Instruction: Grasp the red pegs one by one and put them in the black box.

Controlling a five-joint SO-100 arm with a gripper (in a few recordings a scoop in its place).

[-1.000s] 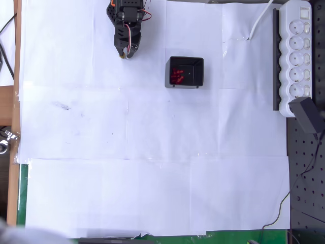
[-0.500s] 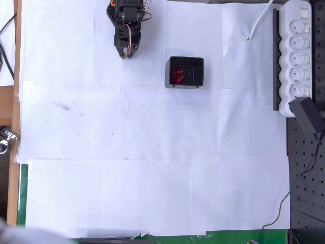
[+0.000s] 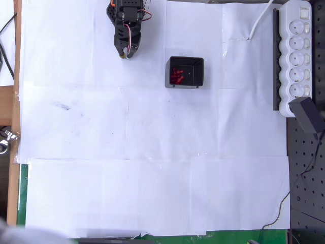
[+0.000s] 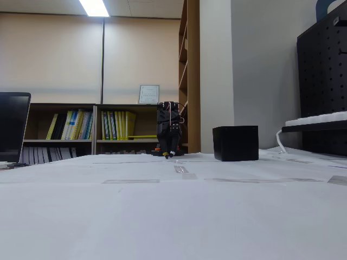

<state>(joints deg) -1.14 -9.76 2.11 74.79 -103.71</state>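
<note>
Pegs first: the red pegs [image 3: 176, 75] sit clustered inside the black box [image 3: 195, 65], bunched toward the left half of its floor in the overhead view, a tight heap where single pegs are hard to count. None is visible on the white paper sheets [image 3: 152, 152] covering the table. Gripper [image 3: 125, 52] hangs at the top of the overhead view, folded back near the arm's base, tips pointing down the picture and low over the paper. Box lies to the right of the tips and slightly lower in that view, near but clearly apart, a bare strip of paper between. In the fixed view the gripper [image 4: 170, 154] points down at the table surface with the black box [image 4: 235, 143] standing off to its right, closed walls hiding the contents from that side. Fingers look drawn close together with nothing between them, though the tips are too small to be sure, so I cannot tell their state firmly. Long axis of the pegs is unreadable at this size. Judgement: with all visible pegs already in the box, the task looks finished or close to it, and the coming move turns on whether any peg remains to reach for. White power strip [image 3: 298, 56] lies along the right edge, well clear.
</note>
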